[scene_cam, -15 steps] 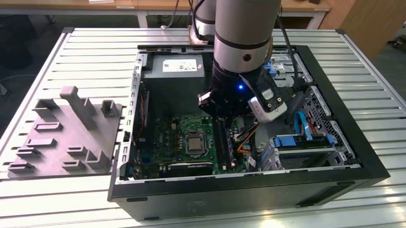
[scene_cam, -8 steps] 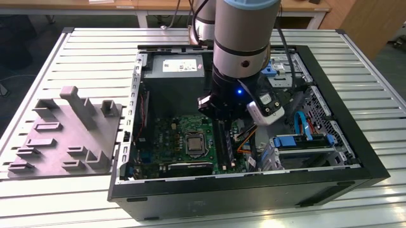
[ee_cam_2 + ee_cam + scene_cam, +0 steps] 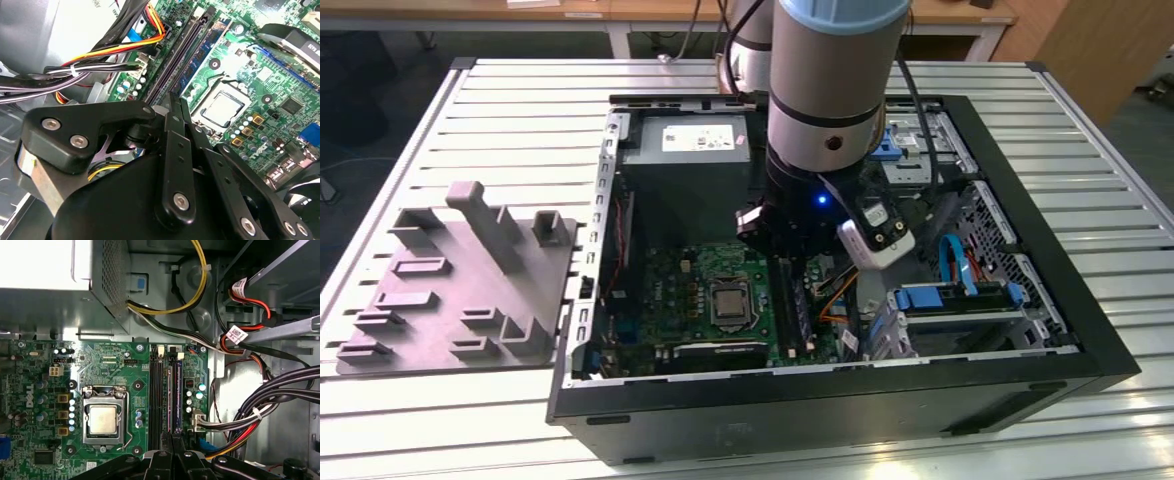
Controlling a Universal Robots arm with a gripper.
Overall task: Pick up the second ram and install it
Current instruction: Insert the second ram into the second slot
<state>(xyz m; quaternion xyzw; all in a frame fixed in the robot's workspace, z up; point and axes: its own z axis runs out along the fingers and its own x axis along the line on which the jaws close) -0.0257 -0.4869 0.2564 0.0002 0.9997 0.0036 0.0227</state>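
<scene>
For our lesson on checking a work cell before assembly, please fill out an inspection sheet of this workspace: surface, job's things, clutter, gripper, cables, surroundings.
Surface: slatted metal table carrying an open computer case.
Job's things: one bluish-green memory stick stands seated in the motherboard, beside empty black memory slots. Whether it is the second ram cannot be told.
Clutter: grey moulded fixture on the table, at the exterior view's left of the case.
Gripper: gripper low inside the case, over one end of the memory slots.
Cables: tied power cable bundle runs beside the motherboard.
Surroundings: wooden workbench beyond the table.
</scene>
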